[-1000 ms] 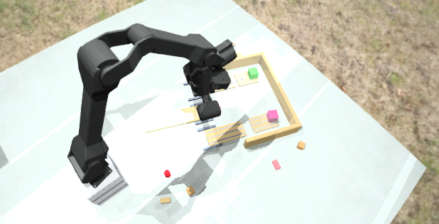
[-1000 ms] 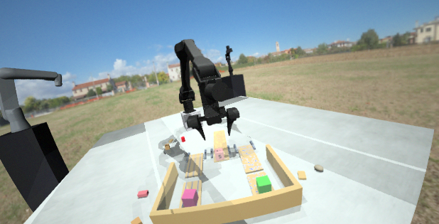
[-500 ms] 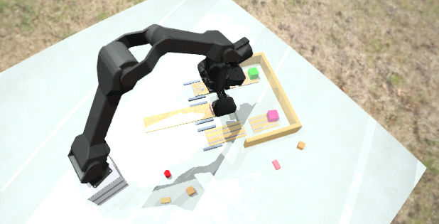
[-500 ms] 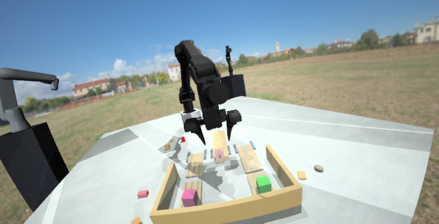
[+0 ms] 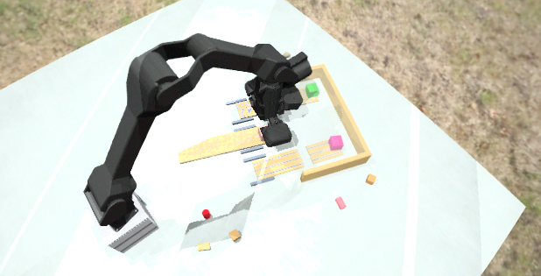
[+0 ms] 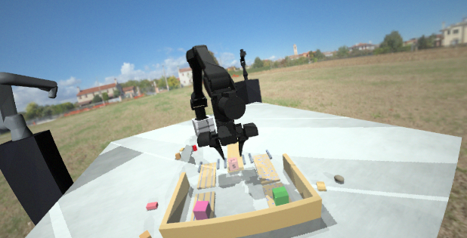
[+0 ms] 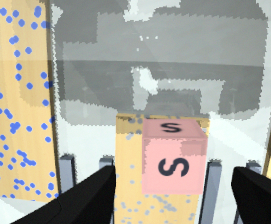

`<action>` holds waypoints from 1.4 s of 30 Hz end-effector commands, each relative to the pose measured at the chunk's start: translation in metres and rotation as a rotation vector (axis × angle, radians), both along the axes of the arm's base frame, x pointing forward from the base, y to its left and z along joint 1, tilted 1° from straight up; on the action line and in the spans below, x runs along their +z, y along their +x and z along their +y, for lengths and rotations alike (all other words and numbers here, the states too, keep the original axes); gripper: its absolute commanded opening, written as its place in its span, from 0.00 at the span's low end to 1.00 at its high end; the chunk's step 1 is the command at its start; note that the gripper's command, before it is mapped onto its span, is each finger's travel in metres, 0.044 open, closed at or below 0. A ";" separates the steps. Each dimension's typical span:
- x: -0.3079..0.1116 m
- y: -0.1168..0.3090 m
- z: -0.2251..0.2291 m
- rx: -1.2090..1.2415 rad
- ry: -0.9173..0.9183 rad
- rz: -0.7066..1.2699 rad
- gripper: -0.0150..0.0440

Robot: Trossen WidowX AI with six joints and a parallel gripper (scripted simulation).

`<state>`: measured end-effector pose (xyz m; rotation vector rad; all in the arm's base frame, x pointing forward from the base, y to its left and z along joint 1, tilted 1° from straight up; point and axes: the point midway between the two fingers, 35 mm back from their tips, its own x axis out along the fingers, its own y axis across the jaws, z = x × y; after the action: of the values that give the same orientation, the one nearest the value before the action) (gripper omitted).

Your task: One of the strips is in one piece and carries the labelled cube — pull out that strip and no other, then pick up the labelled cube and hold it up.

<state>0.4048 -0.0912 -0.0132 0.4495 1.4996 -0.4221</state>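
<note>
The pale pink cube marked S (image 6: 233,164) (image 7: 173,165) sits near the far end of the one-piece dotted middle strip (image 5: 219,145) (image 6: 233,149) (image 7: 127,157). The strip's near end reaches out well past the rails toward the arm's base. My gripper (image 6: 232,156) (image 7: 174,175) is open, pointing down, its fingers apart on either side above the cube; they are not touching it. In the top view the gripper mostly hides the cube. The blue-dotted strip (image 5: 246,109) (image 6: 265,167) (image 7: 16,95) and the striped strip (image 5: 278,164) (image 6: 207,175) are each in two pieces.
A green cube (image 5: 312,89) (image 6: 280,196) and a magenta cube (image 5: 336,142) (image 6: 202,210) sit on far pieces inside the wooden wall (image 5: 346,116) (image 6: 245,217). Low grey rails (image 5: 263,181) (image 7: 212,192) flank the strips. A red cylinder (image 5: 206,214), small blocks and a stone (image 6: 338,179) lie outside.
</note>
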 end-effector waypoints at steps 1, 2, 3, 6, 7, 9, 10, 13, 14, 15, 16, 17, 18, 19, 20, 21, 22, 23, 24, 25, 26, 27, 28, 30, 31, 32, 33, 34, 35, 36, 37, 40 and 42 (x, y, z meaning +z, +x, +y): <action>-0.009 0.000 0.000 0.004 -0.002 0.004 0.68; -0.011 0.000 0.000 0.004 -0.002 0.004 0.68; -0.012 0.000 0.000 0.004 -0.002 0.004 0.68; -0.017 0.000 0.000 0.004 -0.002 0.004 0.68; -0.019 0.000 0.000 0.004 -0.002 0.004 0.68; -0.022 0.000 0.000 0.004 -0.002 0.004 0.68; -0.024 0.000 0.000 0.004 -0.002 0.004 0.68; -0.029 0.000 0.000 0.004 -0.002 0.004 0.68; -0.030 0.000 0.000 0.004 -0.002 0.004 0.68; -0.032 -0.001 0.000 0.004 -0.002 0.004 0.68; -0.033 -0.001 0.000 0.004 -0.002 0.004 0.68; -0.034 -0.001 0.000 0.004 -0.002 0.004 0.68; -0.034 -0.001 0.000 0.004 -0.002 0.004 0.68; -0.034 -0.001 0.000 0.004 -0.002 0.004 0.68; -0.034 -0.001 0.000 0.004 -0.002 0.004 0.68; -0.034 -0.001 0.000 0.004 -0.002 0.004 0.68; -0.032 0.000 0.001 0.002 0.001 0.004 0.63; -0.032 0.000 0.001 0.002 0.001 0.004 0.59; -0.032 0.000 0.001 0.002 0.001 0.004 0.54; -0.032 0.000 0.001 0.002 0.001 0.004 0.50; -0.032 0.000 0.001 0.002 0.001 0.004 0.49; -0.032 0.000 0.001 0.002 0.001 0.004 0.48; -0.032 0.000 0.001 0.002 0.001 0.004 0.47; -0.032 0.000 0.001 0.002 0.001 0.004 0.44; -0.032 0.000 0.001 0.002 0.001 0.004 0.43; -0.032 0.000 0.001 0.002 0.001 0.004 0.42; -0.032 0.000 0.001 0.002 0.001 0.004 0.38; -0.032 0.000 0.001 0.002 0.001 0.004 0.33; -0.032 -0.001 0.001 0.001 0.001 0.004 0.29; -0.030 -0.003 0.001 0.000 0.001 0.004 0.25; -0.028 -0.006 0.002 -0.001 0.002 0.005 0.25; -0.021 -0.016 0.004 -0.005 0.004 0.008 0.25; -0.016 -0.023 0.006 -0.006 0.004 0.009 0.25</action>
<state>0.3917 -0.0879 -0.0388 0.4494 1.5116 -0.4230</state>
